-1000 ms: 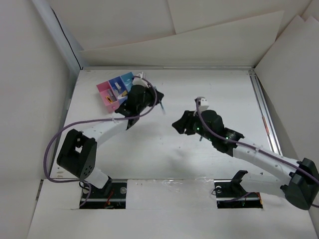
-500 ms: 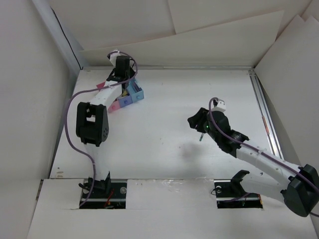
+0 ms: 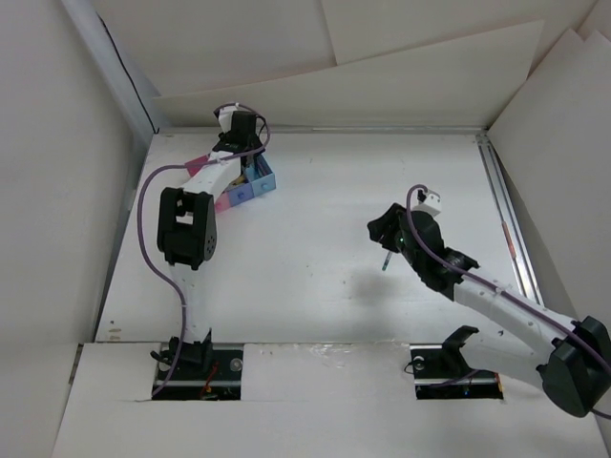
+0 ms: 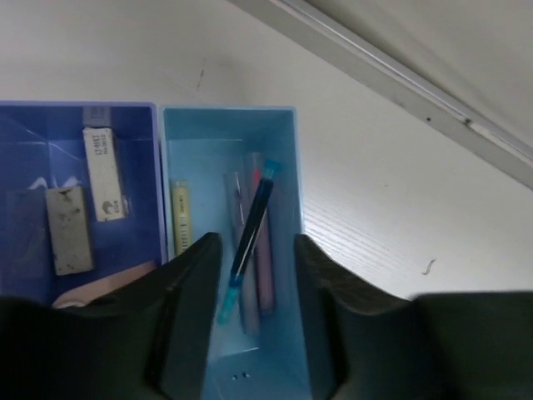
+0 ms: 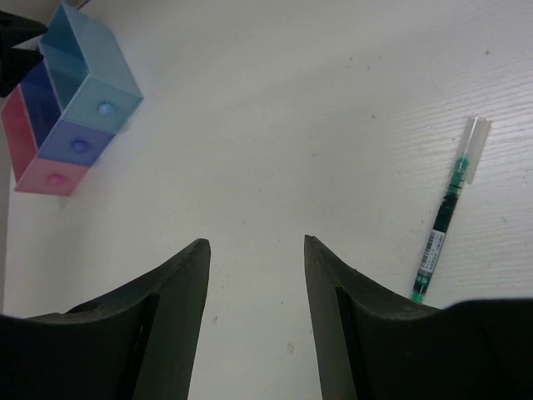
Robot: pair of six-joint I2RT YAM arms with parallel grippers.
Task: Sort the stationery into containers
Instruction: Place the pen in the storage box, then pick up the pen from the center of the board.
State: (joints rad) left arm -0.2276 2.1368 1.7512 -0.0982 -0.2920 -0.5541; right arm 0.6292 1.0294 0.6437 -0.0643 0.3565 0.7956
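Observation:
Three joined bins (image 3: 241,190), pink, dark blue and light blue, stand at the far left. My left gripper (image 3: 249,159) hovers over them, open and empty. In the left wrist view it (image 4: 252,243) is above the light blue bin (image 4: 283,133). That bin holds a blue pen (image 4: 252,227), a pink pen (image 4: 266,275) and a yellow stick (image 4: 180,227). The dark blue bin (image 4: 33,133) holds two tan erasers (image 4: 103,173). My right gripper (image 3: 382,230) is open and empty. A dark green pen (image 5: 444,218) lies on the table just right of its fingers (image 5: 350,308); it also shows in the top view (image 3: 385,260).
A metal rail (image 4: 391,75) runs along the table's far edge, close behind the bins. White walls enclose the table on the left, back and right. The bins also show far off at the upper left of the right wrist view (image 5: 67,108).
My left arm has swung from beside the bins to over them, and the blue pen it carried now lies in the light blue bin. My right gripper has shifted right, beside the green pen.

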